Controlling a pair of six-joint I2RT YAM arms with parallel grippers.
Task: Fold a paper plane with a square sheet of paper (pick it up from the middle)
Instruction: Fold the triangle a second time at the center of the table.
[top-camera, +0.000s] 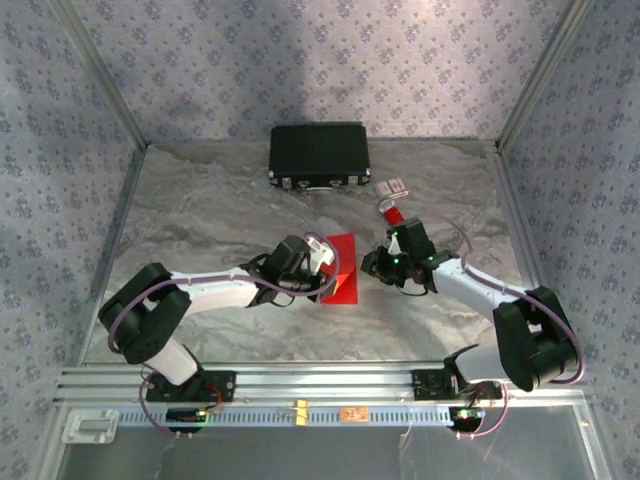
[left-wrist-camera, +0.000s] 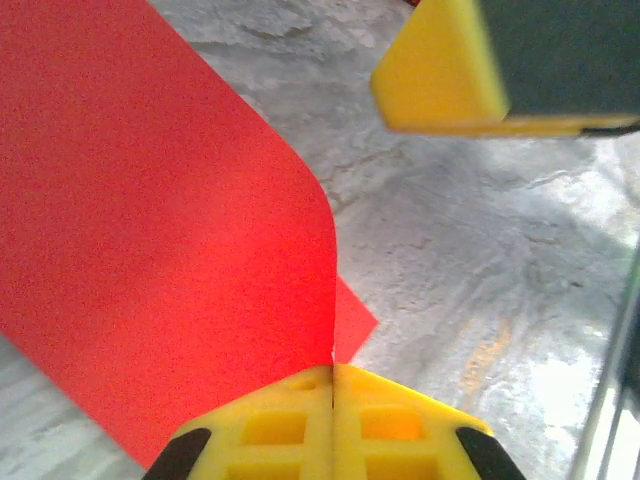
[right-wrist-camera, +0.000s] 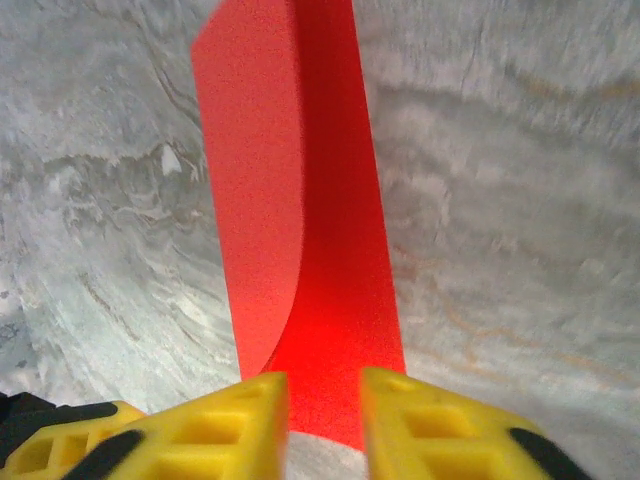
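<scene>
The square sheet of paper (top-camera: 345, 270) is bright red and lies mid-table as a folded upright strip. My left gripper (top-camera: 325, 262) is shut on its left edge. In the left wrist view the yellow jaws (left-wrist-camera: 333, 372) meet on the sheet (left-wrist-camera: 150, 220), which curls up from the pinch. My right gripper (top-camera: 372, 265) hovers just right of the sheet. In the right wrist view it (right-wrist-camera: 325, 400) stands open over the near end of the strip (right-wrist-camera: 300, 200), gripping nothing. One right finger (left-wrist-camera: 450, 70) shows in the left wrist view. No paper plane is in view.
A black case (top-camera: 319, 155) lies at the back of the marble-patterned table (top-camera: 200, 210). A small white box (top-camera: 392, 185) and a red tube (top-camera: 393, 213) sit behind the right gripper. Patterned walls and metal posts close in three sides.
</scene>
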